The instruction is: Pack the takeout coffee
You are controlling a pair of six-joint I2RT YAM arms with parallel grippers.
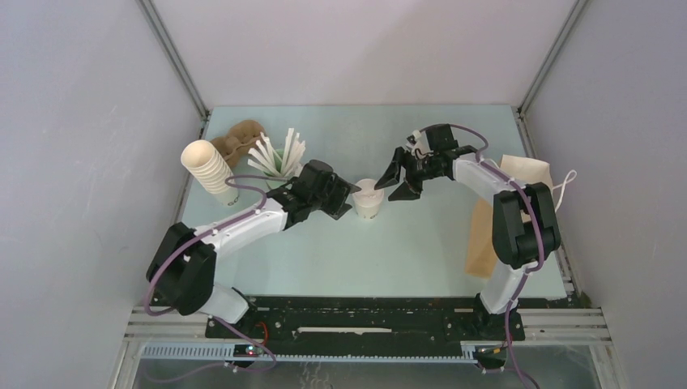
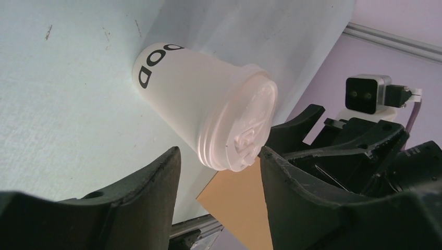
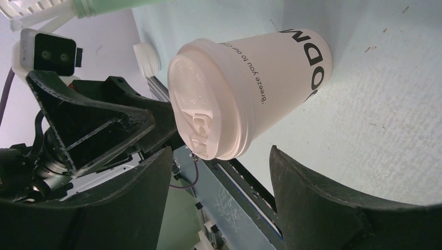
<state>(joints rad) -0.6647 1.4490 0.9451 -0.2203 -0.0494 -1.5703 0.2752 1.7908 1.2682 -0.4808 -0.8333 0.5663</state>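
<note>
The takeout coffee [image 1: 367, 197] stands upright near the middle of the table [image 1: 421, 243], lid fitted, with the two arms closing on it from either side. The left gripper [image 1: 346, 200] sits just beside the cup on its left with its jaws spread. The left wrist view shows the lidded rim ahead of the fingertips, not clasped. The right gripper [image 1: 395, 185] hangs near the cup's right side, jaws likewise apart and holding nothing. Its wrist view shows the cup in front of both fingers.

Judged step: the approach to pick-up. The cup is capped but not yet lifted or packed. A flat brown paper bag [image 1: 483, 247] lies at the right edge, partly under the right arm, and is the likely destination.

The next move calls for one gripper to close squarely on the cup wall below the lid — a light grip, since the paper wall may crush. The other arm must open or steady the bag.
</note>
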